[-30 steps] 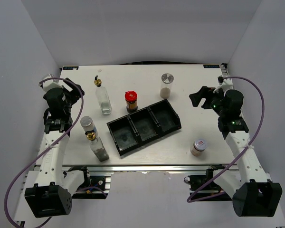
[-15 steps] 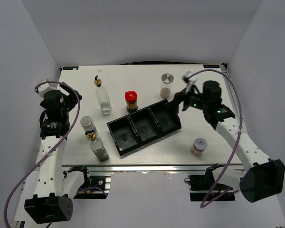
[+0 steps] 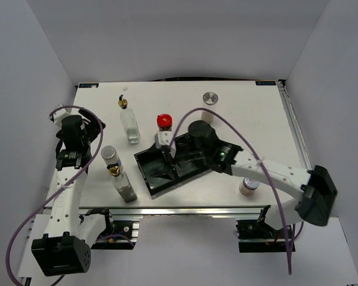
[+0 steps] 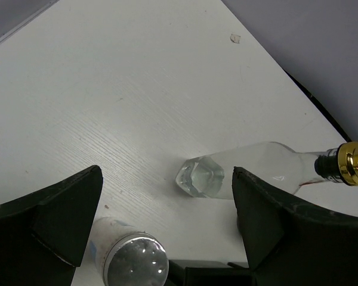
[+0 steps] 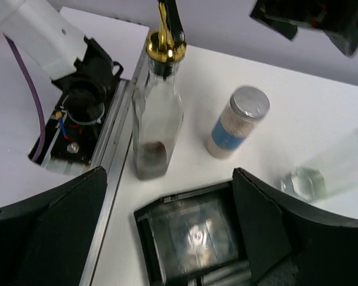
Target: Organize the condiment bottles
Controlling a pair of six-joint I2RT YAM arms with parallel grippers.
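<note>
Tabletop (image 5: 274, 77): spouted bottle (image 5: 157, 128) beyond right gripper (image 5: 169, 179)

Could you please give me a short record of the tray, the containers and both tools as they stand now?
tray: black, three compartments, partly hidden by right arm
bottles: two, gold spouts, upright, left of tray: far bottle, near bottle
jar: red lid, behind tray
shakers: left shaker, far shaker, right shaker
left tool: open, empty
right tool: open, empty, over tray

A robotics lab: white table (image 3: 256, 119) boxed by plain walls (image 3: 179, 36).
</note>
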